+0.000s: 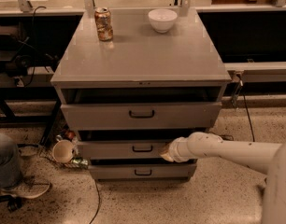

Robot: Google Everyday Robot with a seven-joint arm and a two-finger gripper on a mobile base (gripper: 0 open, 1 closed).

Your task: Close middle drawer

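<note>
Speckled floor (218, 195); grey cabinet top (143, 55) bears can (103, 24) and bowl (162, 20); tool (166, 153) at middle drawer (119, 149) front, state unclear.

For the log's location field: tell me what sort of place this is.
Probably a lab or workshop: grey metal drawer cabinet, workbenches behind, loose cables on the floor. The hand is at the middle drawer front.

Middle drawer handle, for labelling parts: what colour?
Black handle on the grey middle drawer, camera view; gripper beside it at the drawer front.
</note>
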